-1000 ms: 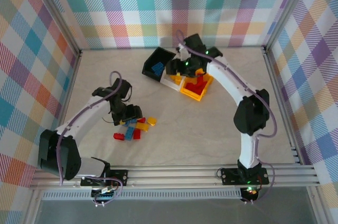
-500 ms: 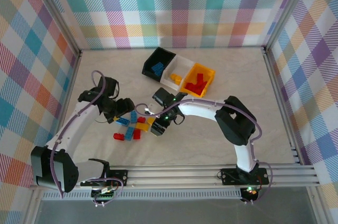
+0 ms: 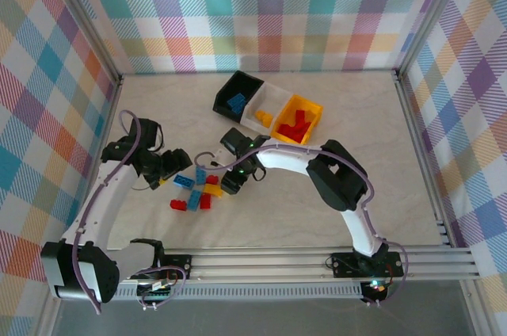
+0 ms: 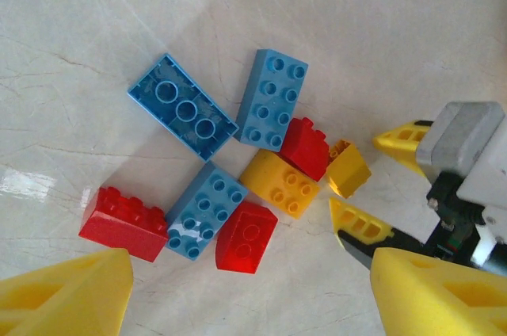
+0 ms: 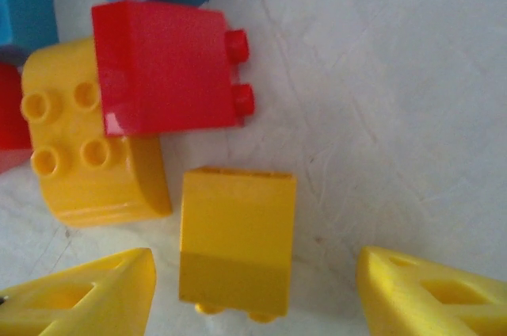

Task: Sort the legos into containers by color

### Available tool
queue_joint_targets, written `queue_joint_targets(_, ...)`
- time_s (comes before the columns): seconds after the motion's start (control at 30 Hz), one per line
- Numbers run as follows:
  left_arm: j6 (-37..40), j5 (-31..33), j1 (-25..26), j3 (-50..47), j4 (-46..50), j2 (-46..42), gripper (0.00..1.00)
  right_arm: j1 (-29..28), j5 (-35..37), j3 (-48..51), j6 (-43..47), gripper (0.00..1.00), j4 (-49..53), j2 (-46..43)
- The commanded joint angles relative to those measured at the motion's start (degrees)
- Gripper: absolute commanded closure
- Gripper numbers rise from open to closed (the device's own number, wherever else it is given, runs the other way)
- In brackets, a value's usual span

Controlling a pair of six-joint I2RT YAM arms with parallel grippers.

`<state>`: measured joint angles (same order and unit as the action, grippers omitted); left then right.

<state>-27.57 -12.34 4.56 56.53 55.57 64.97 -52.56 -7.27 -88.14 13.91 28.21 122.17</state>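
The right gripper (image 5: 253,300) is low over the near right edge of the loose pile, its jaws open and standing on either side of a small yellow brick (image 5: 238,233) that lies on its side on the worktop (image 3: 412,162), with a clear gap on the right and less on the left. The step in hand looks like the pick of this brick. To do it well, the gripper would best shift a little so that the brick sits midway, come down until the fingers reach its smooth flat sides, close squarely, and lift straight up. The red brick (image 5: 162,66) and the rounded yellow brick (image 5: 95,154) lie just beside it on the far left, and the left finger could nudge either one if it closes off-centre or drags sideways. Blue bricks (image 4: 273,98) and more red ones lie further left in the pile. The white bin (image 3: 277,92), which holds a yellow piece, seems the right target; it stands between the black bin (image 3: 245,80) with blue inside and the yellow-orange bin (image 3: 315,114) with red. The left gripper (image 4: 253,292) hangs open and empty at the left of the pile, close enough that the two arms should keep apart.
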Motion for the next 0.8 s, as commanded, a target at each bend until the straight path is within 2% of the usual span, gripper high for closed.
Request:
queue_joint_targets(0.0, 1.6, -1.6, -1.0, -0.6, 1.9, -0.5, 0.21, -0.4, 2.4, -3.3, -1.5, 0.36, 2.3, 3.5)
queue_joint_targets(0.27, 2.3, -2.0, -1.0, 0.2, 2.4, 0.6, 0.21, -0.4, 5.5, -4.6, -3.3, 0.48, 1.8, 4.8)
queue_joint_targets(0.4, 2.0, -2.4, -1.0, 0.0, 2.0, 0.9, 0.2, -0.2, 7.6, -2.9, -3.6, 0.61, 1.2, 3.6)
queue_joint_targets(0.5, 1.9, -2.3, -0.9, -0.1, 1.9, 1.2, 0.2, -0.2, 8.9, -2.2, -3.9, 0.62, 0.4, 2.3)
queue_joint_targets(0.6, 1.8, -2.3, -0.9, 0.0, 1.6, 1.5, 0.2, 0.4, 9.2, -2.5, -5.6, 0.66, -0.3, 0.6)
queue_joint_targets(0.77, 1.6, -2.8, -0.9, 0.7, 1.1, 2.5, 0.2, 3.1, 8.2, -4.8, -10.8, 0.66, -0.2, -2.2)
